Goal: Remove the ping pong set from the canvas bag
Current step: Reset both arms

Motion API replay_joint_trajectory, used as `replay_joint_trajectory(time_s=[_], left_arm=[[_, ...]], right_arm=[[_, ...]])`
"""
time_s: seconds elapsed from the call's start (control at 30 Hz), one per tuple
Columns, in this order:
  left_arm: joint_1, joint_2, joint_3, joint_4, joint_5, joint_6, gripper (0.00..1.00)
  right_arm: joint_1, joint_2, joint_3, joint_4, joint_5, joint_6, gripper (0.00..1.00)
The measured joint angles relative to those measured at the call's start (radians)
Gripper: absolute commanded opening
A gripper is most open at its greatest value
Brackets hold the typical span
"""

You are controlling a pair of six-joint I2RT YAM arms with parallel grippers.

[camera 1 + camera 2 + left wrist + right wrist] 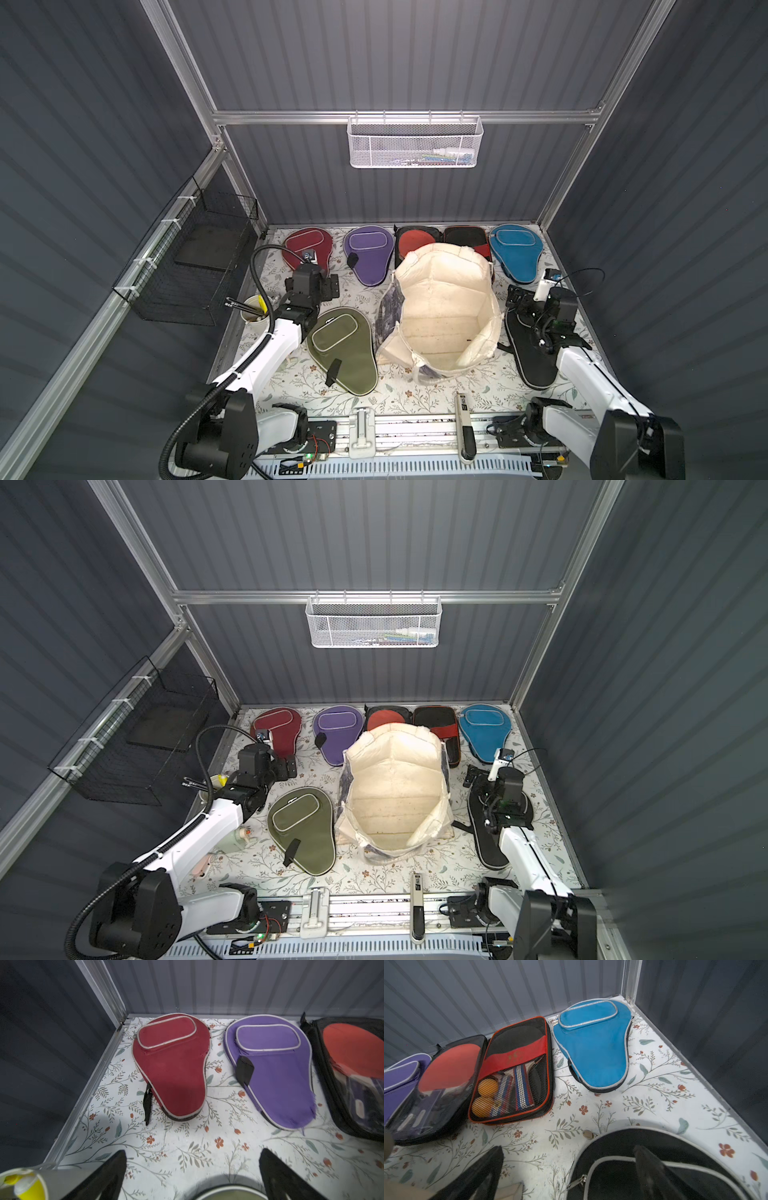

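Observation:
The cream canvas bag (444, 307) (395, 787) stands open mid-table; its inside shows nothing. Ping pong covers lie around it: maroon (307, 245) (172, 1064), purple (369, 253) (274, 1068), blue (515, 249) (593, 1047), olive (345, 349), black (528, 353) (643, 1153). The red-and-black case (465, 239) (512, 1072) lies behind the bag. My left gripper (330, 286) (193, 1153) hangs open over bare table between the maroon and olive covers. My right gripper (517, 297) (568, 1148) is open, one finger above the black cover, holding nothing.
A clear case with a red paddle (415, 241) (446, 1076) lies next to the red-and-black case. A paper cup (255, 309) with pens stands by the left arm. A black wire basket (195, 266) hangs left, a white mesh basket (415, 141) on the back wall.

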Motion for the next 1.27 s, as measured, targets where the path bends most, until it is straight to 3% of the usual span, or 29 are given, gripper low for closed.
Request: replay_joint_trajectory(time_s=[0.17,0.43,0.63,1.27], left_arm=[[0.053,0.083,-0.086,0.181,-0.003,0.032,1.0],[0.09,0.264,-0.207,0.493,-0.02,0.082,1.0],[0.106,0.44,-0.279,0.754,0.002,0.093,1.0],[0.121,0.464,-0.275,0.821,0.067,0.101,1.0]], right_arm=[[0.06,0.15,-0.018,0.206,0.021,-0.057,0.99],[0.066,0.276,-0.095,0.516,0.052,-0.104,0.99],[0.066,0.379,-0.122,0.639,0.061,-0.111,0.99],[0.061,0.379,-0.095,0.651,0.086,-0.109,0.99]])
